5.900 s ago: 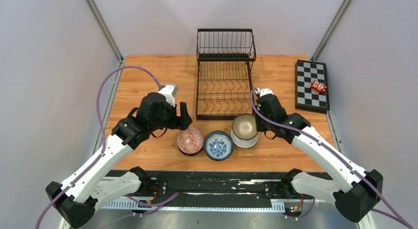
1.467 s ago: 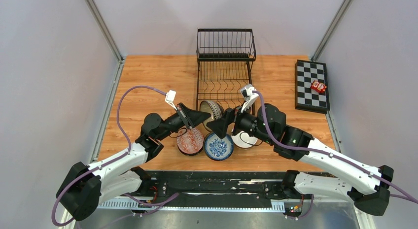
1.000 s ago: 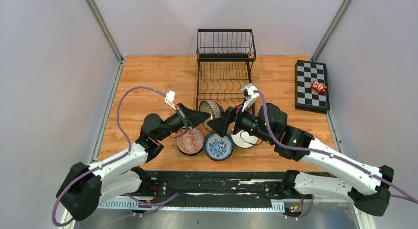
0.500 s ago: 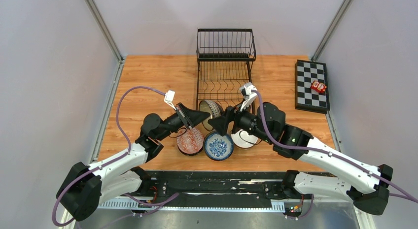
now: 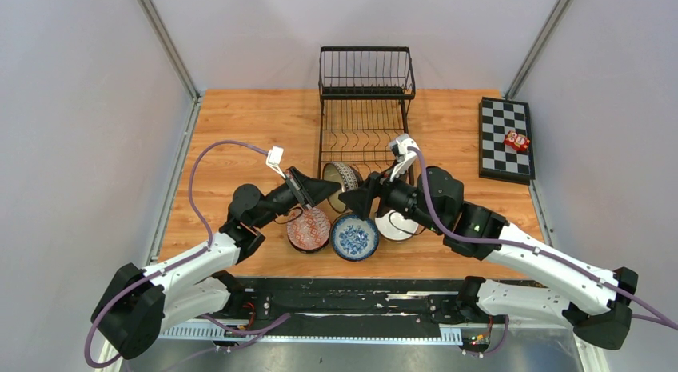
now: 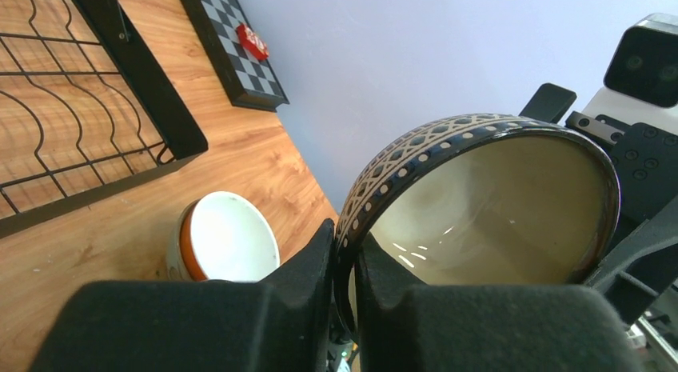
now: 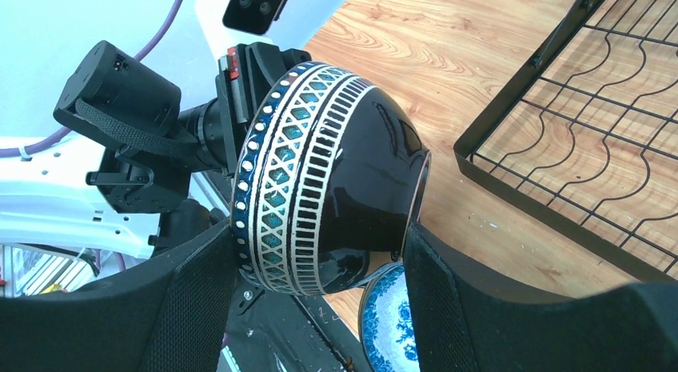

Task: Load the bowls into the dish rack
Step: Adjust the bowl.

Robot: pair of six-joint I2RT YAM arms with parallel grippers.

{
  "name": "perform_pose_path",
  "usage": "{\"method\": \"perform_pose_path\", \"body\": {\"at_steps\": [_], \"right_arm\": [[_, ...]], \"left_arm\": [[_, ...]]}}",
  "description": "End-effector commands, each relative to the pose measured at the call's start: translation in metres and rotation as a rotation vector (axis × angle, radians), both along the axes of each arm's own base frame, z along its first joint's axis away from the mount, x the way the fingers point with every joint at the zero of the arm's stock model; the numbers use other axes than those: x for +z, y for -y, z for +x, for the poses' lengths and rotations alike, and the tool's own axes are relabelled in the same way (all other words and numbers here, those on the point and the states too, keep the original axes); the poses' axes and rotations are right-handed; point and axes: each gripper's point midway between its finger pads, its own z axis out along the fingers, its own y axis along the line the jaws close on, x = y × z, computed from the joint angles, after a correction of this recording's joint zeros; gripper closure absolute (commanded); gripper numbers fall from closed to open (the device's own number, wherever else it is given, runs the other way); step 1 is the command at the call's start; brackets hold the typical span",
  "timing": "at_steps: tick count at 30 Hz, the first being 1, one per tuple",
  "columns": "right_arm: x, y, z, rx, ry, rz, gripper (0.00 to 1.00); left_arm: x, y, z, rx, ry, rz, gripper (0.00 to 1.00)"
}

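The dark patterned bowl [image 5: 345, 178] hangs tilted on its side above the tabletop [image 5: 248, 132], just before the dish rack [image 5: 364, 132], its rim pinched by the left hand [image 5: 326, 190], while the right hand [image 5: 354, 199] stands spread around its body; whether those fingers touch it is unclear.

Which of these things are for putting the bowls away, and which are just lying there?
For the job: dish rack, dark patterned bowl (lifted up), red patterned bowl, blue floral bowl, white bowl.

Just lying about: checkered board, small red thing on it.
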Motion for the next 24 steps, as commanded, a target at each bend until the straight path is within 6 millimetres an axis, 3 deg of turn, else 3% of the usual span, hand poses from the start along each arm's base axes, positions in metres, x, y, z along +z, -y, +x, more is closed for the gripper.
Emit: {"method": "perform_pose_path", "body": {"at_steps": [1,6,20,24], "right_arm": [[0.030,0.002,-0.001,-0.003,0.073,0.057,0.97],[0.035,0.007,0.005,-0.041,0.093,0.048,0.97],[0.047,0.010,0.011,-0.068,0.117,0.040,0.97],[0.048,0.011,0.013,-0.083,0.121,0.030,0.97]], "left_arm": [[0.027,0.000,0.002,0.007,0.053,-0.050,0.77],[0.020,0.000,0.004,0.014,0.043,-0.024,0.59],[-0.004,-0.004,0.015,0.072,-0.012,0.063,0.32],[-0.001,-0.006,0.017,0.084,-0.009,0.069,0.25]]}}
